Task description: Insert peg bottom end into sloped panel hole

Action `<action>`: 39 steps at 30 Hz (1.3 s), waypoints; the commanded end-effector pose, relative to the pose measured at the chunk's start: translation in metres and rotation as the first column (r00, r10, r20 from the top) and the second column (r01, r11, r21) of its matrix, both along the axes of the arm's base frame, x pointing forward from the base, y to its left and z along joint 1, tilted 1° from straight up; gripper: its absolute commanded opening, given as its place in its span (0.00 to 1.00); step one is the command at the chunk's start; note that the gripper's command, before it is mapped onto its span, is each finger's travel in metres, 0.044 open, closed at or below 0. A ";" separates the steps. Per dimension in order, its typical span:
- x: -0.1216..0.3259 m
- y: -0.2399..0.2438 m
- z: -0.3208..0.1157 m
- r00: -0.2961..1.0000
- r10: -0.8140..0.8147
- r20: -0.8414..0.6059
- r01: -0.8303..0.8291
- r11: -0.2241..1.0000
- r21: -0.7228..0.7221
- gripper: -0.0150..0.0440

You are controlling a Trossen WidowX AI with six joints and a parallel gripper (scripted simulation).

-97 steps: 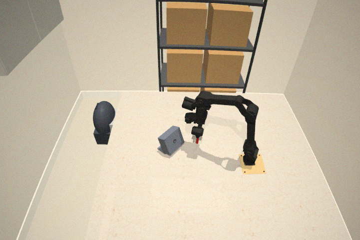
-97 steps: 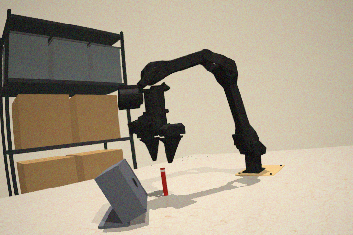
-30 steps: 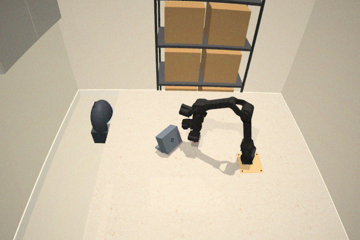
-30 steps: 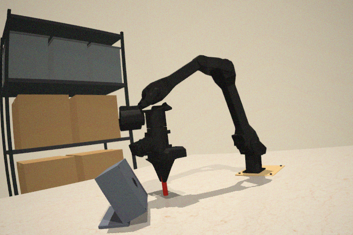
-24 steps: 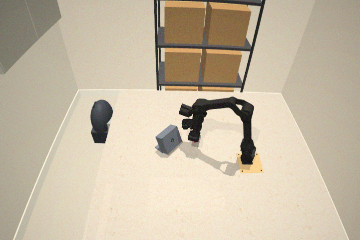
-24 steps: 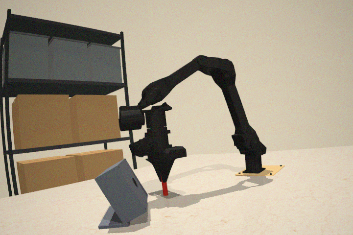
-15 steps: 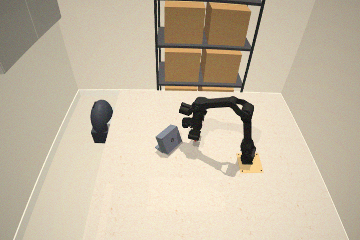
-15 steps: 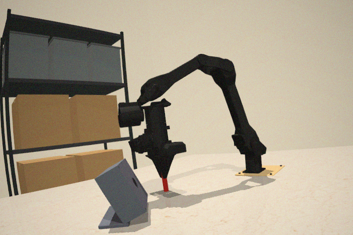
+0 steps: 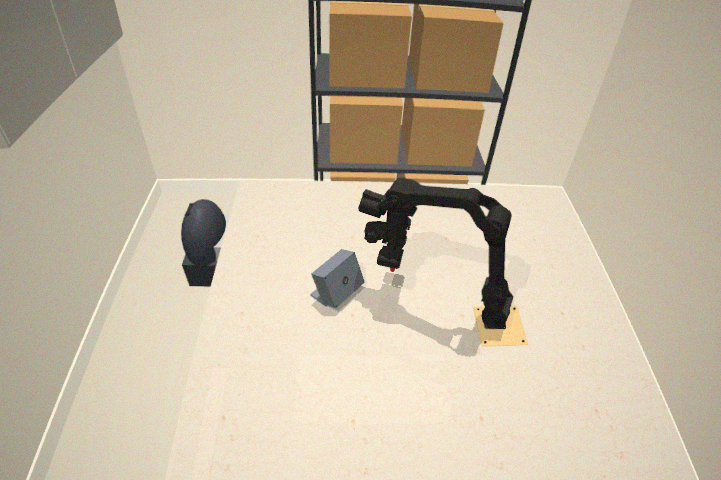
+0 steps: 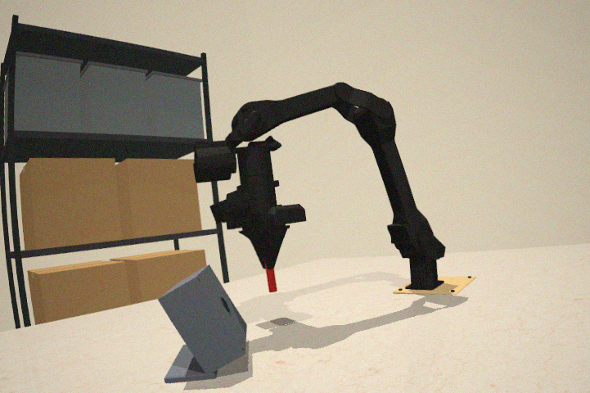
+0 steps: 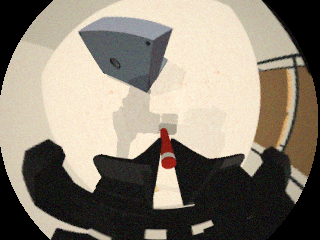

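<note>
My gripper (image 9: 392, 266) (image 10: 268, 266) (image 11: 166, 140) points down and is shut on the red peg (image 9: 392, 270) (image 10: 271, 281) (image 11: 167, 145). The peg hangs nearly upright below the fingertips, its bottom end above the table. In the wrist view its top end shows a pale band. The blue-grey sloped panel (image 9: 332, 285) (image 10: 198, 319) (image 11: 127, 50) stands to the left of the gripper in the top and exterior views. Its hole (image 9: 345, 280) (image 10: 225, 304) (image 11: 115, 63) looks small and round or oval; its exact shape is hard to tell. Gripper and peg are apart from the panel.
The arm's base stands on a yellow plate (image 9: 514, 335) (image 10: 460, 283) at the right. A dark rounded object on a black block (image 9: 199, 274) stands at the far left. A shelf rack (image 9: 409, 95) (image 10: 114, 243) with boxes stands behind.
</note>
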State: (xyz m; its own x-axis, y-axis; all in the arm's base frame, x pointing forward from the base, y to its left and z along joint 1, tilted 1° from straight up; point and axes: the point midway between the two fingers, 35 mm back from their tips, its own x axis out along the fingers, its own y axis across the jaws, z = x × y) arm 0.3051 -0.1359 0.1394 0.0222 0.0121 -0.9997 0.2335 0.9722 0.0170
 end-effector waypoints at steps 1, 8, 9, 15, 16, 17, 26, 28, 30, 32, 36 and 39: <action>0.000 0.000 0.016 1.000 0.003 0.009 -0.003 1.000 0.000 0.25; 0.000 0.001 0.017 1.000 0.020 0.013 -0.020 1.000 -0.017 0.25; 0.001 0.002 0.016 1.000 0.026 0.014 -0.026 0.999 -0.023 0.25; 0.004 0.005 0.013 0.998 0.066 0.023 -0.065 0.996 -0.062 0.25; 0.005 0.006 0.013 0.997 0.073 0.025 -0.071 0.995 -0.069 0.25; 0.006 0.006 0.012 0.997 0.079 0.026 -0.077 0.994 -0.075 0.25; 0.011 0.012 0.009 0.990 0.138 0.037 -0.132 0.982 -0.135 0.25; 0.012 0.013 0.008 0.988 0.151 0.039 -0.143 0.979 -0.148 0.25; 0.013 0.015 0.007 0.986 0.163 0.041 -0.155 0.975 -0.161 0.25; 0.014 0.016 0.007 0.983 0.176 0.043 -0.166 0.971 -0.174 0.25; 0.017 0.019 0.005 0.979 0.201 0.047 -0.188 0.962 -0.200 0.25; 0.018 0.021 0.004 0.974 0.219 0.050 -0.203 0.954 -0.220 0.25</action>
